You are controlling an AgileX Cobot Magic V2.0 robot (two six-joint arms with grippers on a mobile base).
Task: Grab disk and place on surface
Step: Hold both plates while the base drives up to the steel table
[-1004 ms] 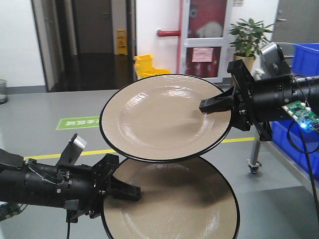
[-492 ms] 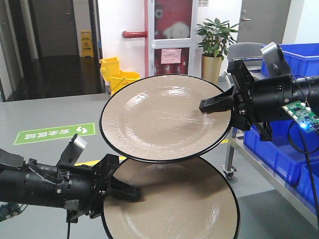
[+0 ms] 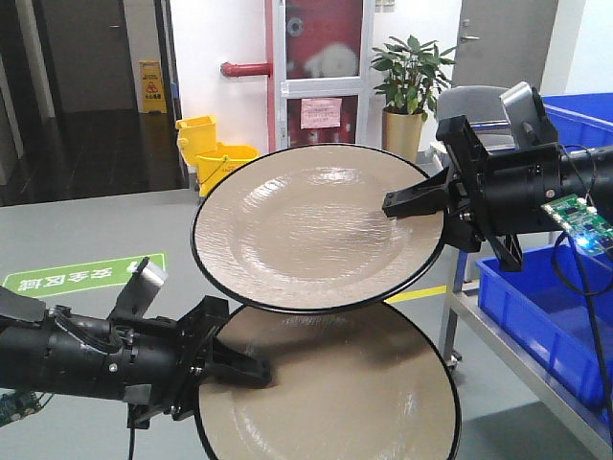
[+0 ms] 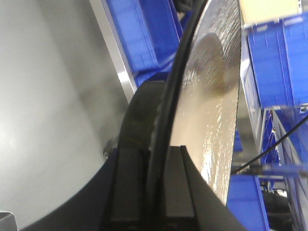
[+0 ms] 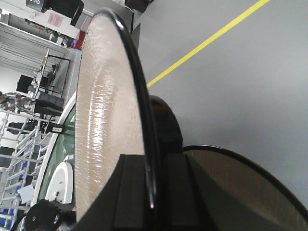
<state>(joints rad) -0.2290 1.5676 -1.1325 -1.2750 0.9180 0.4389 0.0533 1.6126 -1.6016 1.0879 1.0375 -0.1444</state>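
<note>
Two beige disks with black rims are held in the air, both in the front view. The upper disk (image 3: 316, 225) is tilted toward the camera, and my right gripper (image 3: 407, 203) is shut on its right rim. My left gripper (image 3: 244, 369) is shut on the left rim of the lower disk (image 3: 335, 393). In the left wrist view, the disk's rim (image 4: 211, 96) runs between the closed fingers of the left gripper (image 4: 156, 154). The right wrist view shows the right gripper (image 5: 151, 163) clamping its disk (image 5: 110, 110), with the other disk (image 5: 240, 187) below. The surface is out of view.
Blue bins (image 3: 536, 307) sit on a metal rack at the right. A potted plant (image 3: 407, 72) and yellow mop buckets (image 3: 215, 144) stand by the far wall. A yellow line (image 5: 207, 41) crosses the grey floor. A green floor sign shows at the left.
The background has slid to the left in the front view, so the whole robot has turned or moved. Both arms and both disks keep the same pose in the frame.
</note>
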